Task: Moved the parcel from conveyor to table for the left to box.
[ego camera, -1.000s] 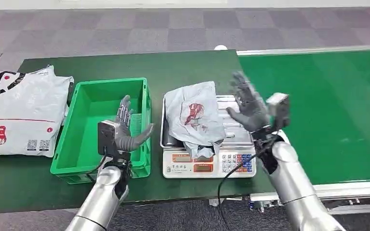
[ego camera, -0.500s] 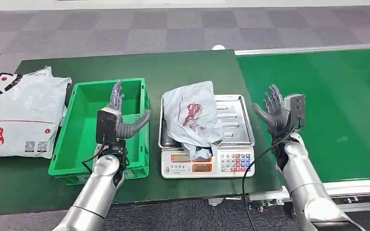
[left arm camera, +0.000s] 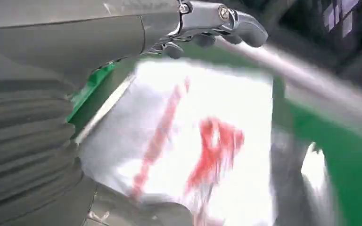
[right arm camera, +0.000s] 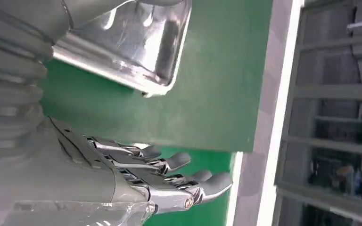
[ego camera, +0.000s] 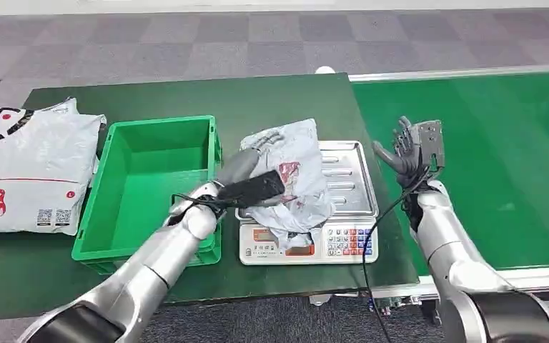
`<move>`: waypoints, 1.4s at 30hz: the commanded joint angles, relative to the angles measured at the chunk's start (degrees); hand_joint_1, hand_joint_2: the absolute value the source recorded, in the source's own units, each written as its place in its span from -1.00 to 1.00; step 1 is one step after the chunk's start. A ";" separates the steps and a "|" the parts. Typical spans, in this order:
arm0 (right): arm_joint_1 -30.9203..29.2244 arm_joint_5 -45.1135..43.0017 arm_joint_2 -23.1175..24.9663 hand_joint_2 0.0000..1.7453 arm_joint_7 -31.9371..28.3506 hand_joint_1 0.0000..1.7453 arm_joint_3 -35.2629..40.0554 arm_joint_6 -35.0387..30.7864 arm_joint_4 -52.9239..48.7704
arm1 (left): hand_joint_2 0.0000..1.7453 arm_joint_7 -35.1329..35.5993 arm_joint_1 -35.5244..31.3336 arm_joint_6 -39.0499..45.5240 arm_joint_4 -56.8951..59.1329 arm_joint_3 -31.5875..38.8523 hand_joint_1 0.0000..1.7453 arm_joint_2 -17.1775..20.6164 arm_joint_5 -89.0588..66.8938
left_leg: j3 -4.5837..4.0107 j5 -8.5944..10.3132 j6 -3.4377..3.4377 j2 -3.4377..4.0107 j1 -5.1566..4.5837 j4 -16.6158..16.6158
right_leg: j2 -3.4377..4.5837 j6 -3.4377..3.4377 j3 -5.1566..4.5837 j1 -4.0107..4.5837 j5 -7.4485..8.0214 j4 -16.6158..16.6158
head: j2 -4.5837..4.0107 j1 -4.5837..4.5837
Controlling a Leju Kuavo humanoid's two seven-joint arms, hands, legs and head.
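The parcel (ego camera: 302,179), a crumpled grey bag with red print, lies on the steel tray of a weighing scale (ego camera: 349,175) on the dark green table (ego camera: 186,96). My left hand (ego camera: 256,158) reaches across from the crate side and lies over the parcel's near-left part, fingers stretched out along its top. In the left wrist view the parcel (left arm camera: 202,141) is blurred, with the straight fingers (left arm camera: 217,16) above it and no grasp visible. My right hand (ego camera: 404,153) hovers open just right of the scale, fingers spread (right arm camera: 169,176), holding nothing.
A green crate (ego camera: 86,214) stands left of the scale, nothing visible inside. A large white mailer bag (ego camera: 25,168) lies at the table's far left. The green conveyor belt (ego camera: 486,157) runs along the right. The scale's tray corner (right arm camera: 136,47) is close to my right hand.
My left arm swung from over the green crate to the right, onto the parcel on the scale. The right hand moved from above the scale's right part to just right of it, and lower.
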 commanded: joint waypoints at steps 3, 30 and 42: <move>-2.64 0.17 1.49 1.00 -1.29 -1.00 -0.41 0.65 4.50 | 1.00 2.11 -9.71 -14.43 14.72 -20.55 -1.00 -3.26 -7.91 | 0.07 -0.05 -0.01 0.00 0.04 0.01 | 0.03 -0.03 0.10 0.05 -0.03 -0.03 | 0.00 0.00; 7.38 0.61 2.01 1.00 -1.02 -1.00 -0.27 2.16 -11.29 | 1.00 -5.74 -10.51 -10.54 8.23 -26.51 1.00 -4.24 -5.48 | 0.35 -0.07 -0.04 -0.08 0.05 -0.11 | -0.01 -0.03 0.44 0.05 -0.05 -0.15 | 0.00 0.00; 11.58 1.18 1.74 1.00 -1.31 -1.00 -1.40 2.53 -15.64 | 1.00 -0.77 -11.45 2.00 -2.92 -28.12 1.00 -1.79 -12.73 | 0.27 -0.09 -0.05 -0.07 0.03 -0.07 | 0.01 -0.03 0.32 0.02 -0.08 -0.08 | -0.02 0.00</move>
